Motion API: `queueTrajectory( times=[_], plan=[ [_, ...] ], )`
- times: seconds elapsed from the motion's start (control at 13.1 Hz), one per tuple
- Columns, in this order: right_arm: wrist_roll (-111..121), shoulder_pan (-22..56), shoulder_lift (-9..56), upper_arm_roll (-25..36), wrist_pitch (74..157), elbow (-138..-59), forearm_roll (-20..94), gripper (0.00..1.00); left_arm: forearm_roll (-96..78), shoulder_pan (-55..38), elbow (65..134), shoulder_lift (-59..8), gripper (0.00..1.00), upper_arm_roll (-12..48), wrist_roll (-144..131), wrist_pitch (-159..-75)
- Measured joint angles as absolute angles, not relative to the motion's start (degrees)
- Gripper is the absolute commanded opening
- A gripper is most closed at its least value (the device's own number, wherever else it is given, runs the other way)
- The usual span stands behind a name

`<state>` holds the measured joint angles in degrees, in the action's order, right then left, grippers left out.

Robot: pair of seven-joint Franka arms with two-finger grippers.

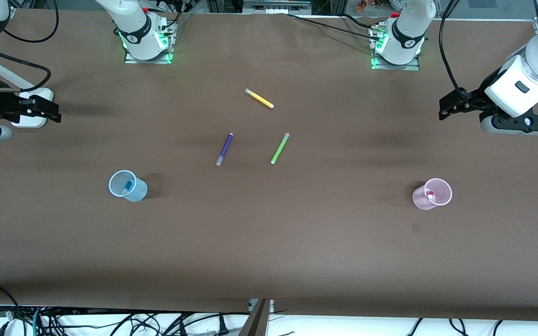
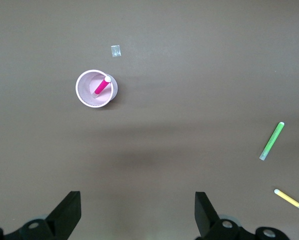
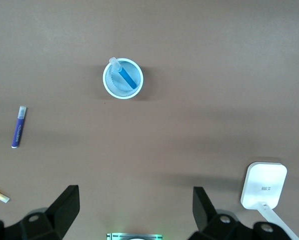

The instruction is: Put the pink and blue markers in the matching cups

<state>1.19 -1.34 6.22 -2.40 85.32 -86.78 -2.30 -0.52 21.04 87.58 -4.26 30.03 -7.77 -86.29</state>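
1. Your left hand hangs with its fingers spread apart and empty, over the worktop at the left arm's end.
2. Your right hand also has its fingers apart, empty, over the right arm's end.
3. The pink marker stands tilted in the pink cup.
4. The blue marker leans in the blue cup, well apart from the pink cup.
5. Between the cups, farther from the front camera, you see a purple marker, a green marker and a yellow marker.
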Motion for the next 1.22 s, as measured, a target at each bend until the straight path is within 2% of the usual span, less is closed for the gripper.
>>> queueTrajectory(
  times=[0.15,0.23,0.46,0.53,1.22],
  plan=[
    [1.19,-1.34,6.23,-2.4,85.32,-86.78,-2.3,1.0,-0.52,20.3,87.58,-4.27,1.0,29.49,-7.77,-86.12],
    [1.19,-1.34,6.23,-2.4,85.32,-86.78,-2.3,1.0,-0.52,17.72,87.58,-4.27,1.0,27.08,-7.77,-85.72],
    [1.19,-1.36,6.24,-2.4,85.32,-86.78,-2.3,1.0,-0.51,3.4,87.47,-4.14,1.0,12.99,-7.77,-85.3],
    [1.19,-1.4,6.24,-2.36,85.32,-86.78,-2.3,1.0,-0.51,1.12,87.39,-3.92,1.0,10.84,-7.77,-85.29],
    [1.19,-1.5,6.24,-2.2,85.32,-86.78,-2.3,1.0,-2.46,0.39,87.2,-3.34,1.0,9.06,-7.83,-86.59]
  ],
)
